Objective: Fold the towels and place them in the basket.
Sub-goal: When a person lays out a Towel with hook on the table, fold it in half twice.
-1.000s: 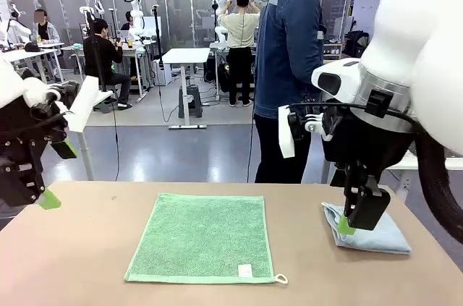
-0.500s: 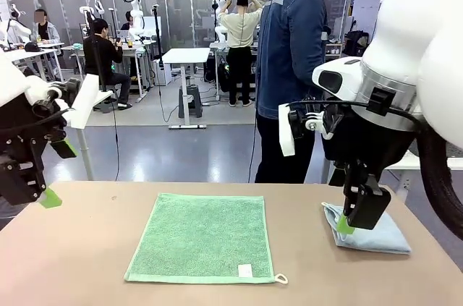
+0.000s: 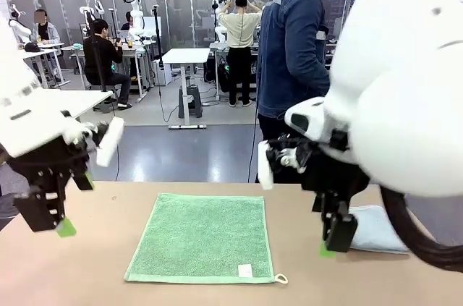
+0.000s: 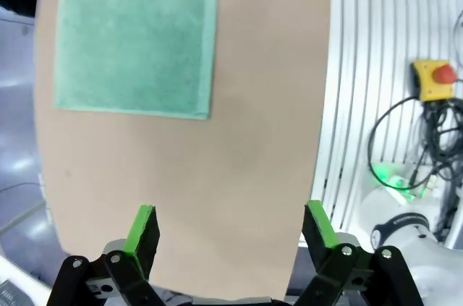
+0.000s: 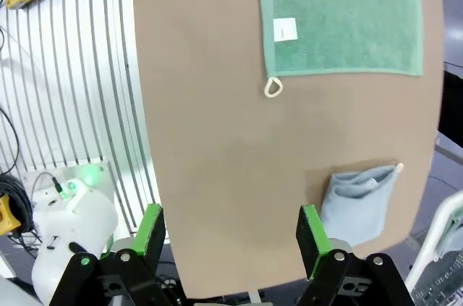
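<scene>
I see left gripper (image 4: 230, 213) with fingers apart, empty, above bare table (image 4: 253, 139). Right gripper (image 5: 230, 213) also apart, empty. Green towel (image 3: 202, 237) lies flat at table middle; blue-grey towel (image 5: 358, 201) folded near right edge.

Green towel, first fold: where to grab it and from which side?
Pinch the green towel at its near corners, from above on the robot's side: it lies flat, fully spread, so likely only edges can be lifted. The hang loop marks the near right corner.
</scene>
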